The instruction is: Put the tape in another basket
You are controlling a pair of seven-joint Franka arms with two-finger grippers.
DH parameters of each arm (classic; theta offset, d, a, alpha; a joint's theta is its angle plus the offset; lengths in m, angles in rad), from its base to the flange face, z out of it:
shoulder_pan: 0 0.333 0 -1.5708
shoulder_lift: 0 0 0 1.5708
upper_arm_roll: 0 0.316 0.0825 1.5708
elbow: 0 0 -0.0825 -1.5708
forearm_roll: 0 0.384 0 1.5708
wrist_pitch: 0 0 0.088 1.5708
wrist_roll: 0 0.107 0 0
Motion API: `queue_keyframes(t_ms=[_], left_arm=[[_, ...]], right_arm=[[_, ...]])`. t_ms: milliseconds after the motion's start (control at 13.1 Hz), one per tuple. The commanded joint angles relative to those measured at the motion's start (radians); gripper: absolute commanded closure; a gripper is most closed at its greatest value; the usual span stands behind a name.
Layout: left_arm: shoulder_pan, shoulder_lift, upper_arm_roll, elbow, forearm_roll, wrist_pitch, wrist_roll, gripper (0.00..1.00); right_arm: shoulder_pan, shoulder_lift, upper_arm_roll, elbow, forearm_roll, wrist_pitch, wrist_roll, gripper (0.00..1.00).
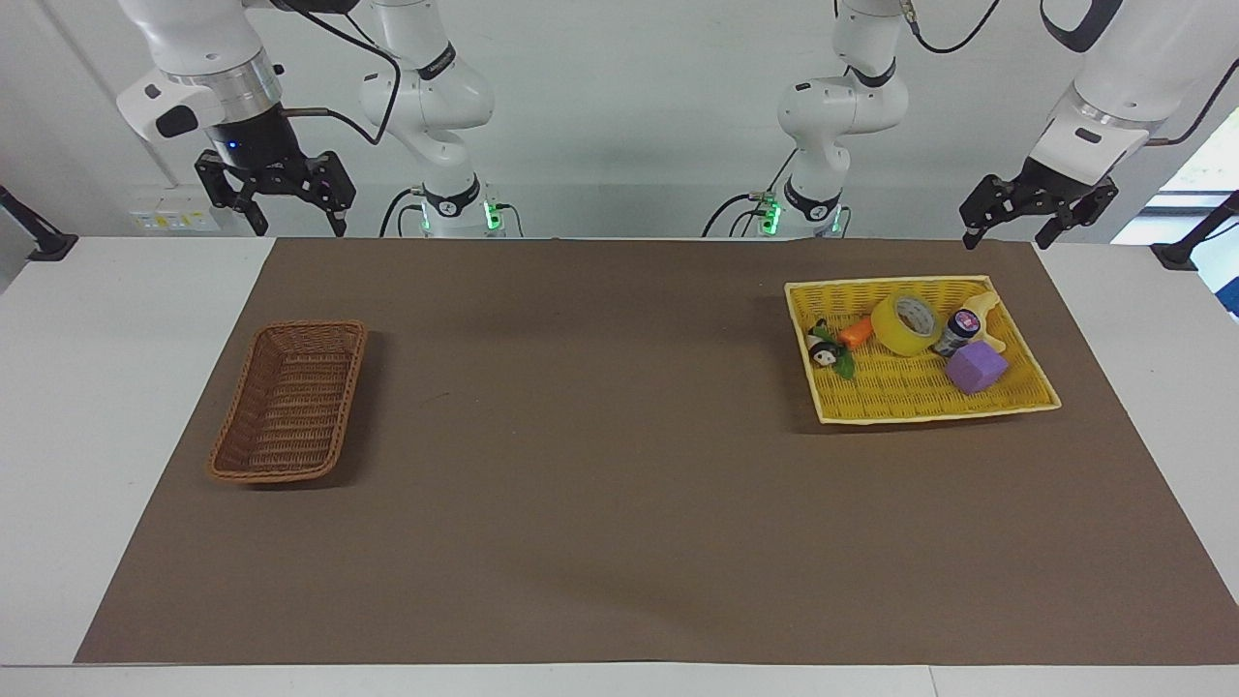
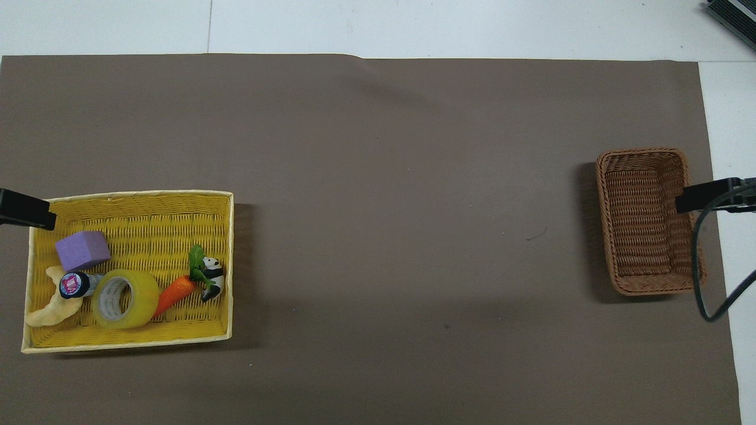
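The tape (image 1: 907,323), a yellow roll with a pale core, leans in the yellow woven tray (image 1: 920,397) toward the left arm's end of the table, between a toy carrot and a small bottle. It also shows in the overhead view (image 2: 125,298), as does the tray (image 2: 147,218). The brown wicker basket (image 1: 290,402) stands empty toward the right arm's end and shows in the overhead view too (image 2: 644,221). My left gripper (image 1: 1007,235) hangs open above the table's edge by the tray. My right gripper (image 1: 298,228) hangs open above the right arm's end of the table, by the basket.
In the tray with the tape lie a purple block (image 1: 976,367), a toy carrot (image 1: 856,334), a panda figure (image 1: 825,350), a small dark bottle (image 1: 958,329) and a toy banana (image 2: 50,307). A brown mat (image 1: 600,436) covers the white table.
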Motion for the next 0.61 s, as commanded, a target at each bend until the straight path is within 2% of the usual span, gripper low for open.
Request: queue_keyframes(t_ms=[0, 536], left_arm=[[0.002, -0.012, 0.0, 0.011, 0.006, 0.009, 0.003, 0.0], [-0.003, -0.017, -0.024, 0.007, -0.022, 0.008, 0.006, 0.0]], right_arm=[[-0.008, -0.001, 0.003, 0.0, 0.007, 0.007, -0.018, 0.0], [-0.008, -0.001, 0.003, 0.0, 0.007, 0.007, -0.018, 0.0]])
